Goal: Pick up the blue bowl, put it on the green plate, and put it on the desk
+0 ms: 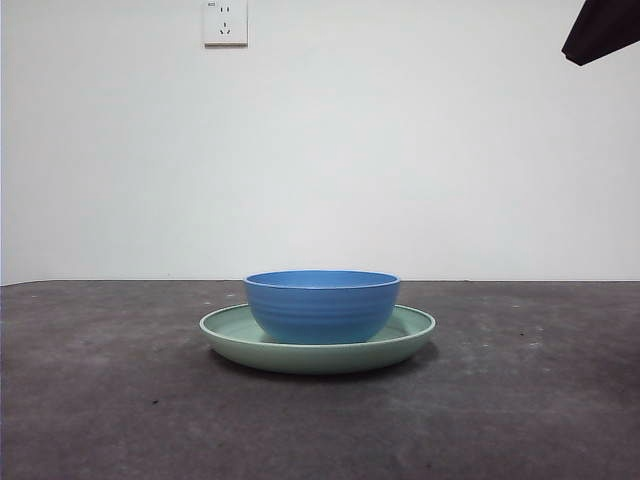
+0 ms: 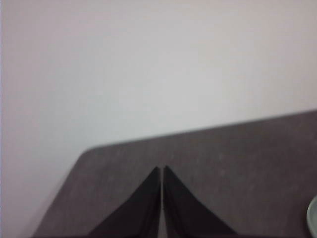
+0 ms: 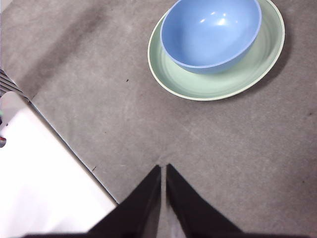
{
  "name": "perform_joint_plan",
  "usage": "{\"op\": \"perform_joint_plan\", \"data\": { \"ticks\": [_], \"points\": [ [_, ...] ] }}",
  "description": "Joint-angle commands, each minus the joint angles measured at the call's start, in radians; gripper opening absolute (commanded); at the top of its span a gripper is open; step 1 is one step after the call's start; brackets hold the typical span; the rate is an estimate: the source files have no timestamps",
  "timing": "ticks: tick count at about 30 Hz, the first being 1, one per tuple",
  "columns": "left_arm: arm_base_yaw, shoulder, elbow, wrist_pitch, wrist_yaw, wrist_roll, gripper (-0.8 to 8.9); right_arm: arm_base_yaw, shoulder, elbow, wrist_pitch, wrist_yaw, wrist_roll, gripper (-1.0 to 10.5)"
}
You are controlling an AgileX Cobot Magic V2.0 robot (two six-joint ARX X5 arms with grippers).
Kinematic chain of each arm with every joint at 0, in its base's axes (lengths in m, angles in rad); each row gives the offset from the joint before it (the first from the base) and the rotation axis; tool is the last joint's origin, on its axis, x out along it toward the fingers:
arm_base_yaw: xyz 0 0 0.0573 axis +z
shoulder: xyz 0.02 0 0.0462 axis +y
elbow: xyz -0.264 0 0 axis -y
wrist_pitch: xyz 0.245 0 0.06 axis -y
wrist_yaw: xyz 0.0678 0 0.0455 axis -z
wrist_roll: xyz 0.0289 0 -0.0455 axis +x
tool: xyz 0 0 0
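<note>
The blue bowl (image 1: pixel 322 305) stands upright and empty inside the green plate (image 1: pixel 412 335), which rests on the desk (image 1: pixel 110 390) at the middle. From the right wrist view, the bowl (image 3: pixel 210 32) and the plate (image 3: pixel 218 84) lie well ahead of my right gripper (image 3: pixel 163 168), whose jaws are shut on nothing, high above the desk. A black tip (image 1: pixel 600 30) shows at the front view's top right corner. My left gripper (image 2: pixel 161 169) is shut and empty, off to one side; only a sliver of the plate's rim (image 2: pixel 312 218) shows there.
A white wall with a socket (image 1: pixel 225 22) stands behind the desk. The desk's edge and a white surface (image 3: pixel 44 183) beyond it show in the right wrist view. The left wrist view shows the desk's rounded corner (image 2: pixel 86 153).
</note>
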Motion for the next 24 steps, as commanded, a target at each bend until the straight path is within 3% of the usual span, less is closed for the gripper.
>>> {"op": "perform_joint_plan", "data": {
  "ticks": [1, 13, 24],
  "points": [
    [0.014, -0.039, -0.069, 0.018, -0.003, 0.000, 0.09, 0.006, 0.003, 0.010, 0.009, -0.001, -0.005, 0.1],
    [0.064, -0.220, -0.312, 0.012, -0.004, -0.031, 0.09, 0.006, 0.003, 0.010, 0.009, -0.001, -0.005, 0.1],
    [0.071, -0.227, -0.413, -0.014, -0.004, -0.094, 0.09, 0.006, 0.003, 0.010, 0.009, -0.001, -0.005, 0.1]
  ]
}}
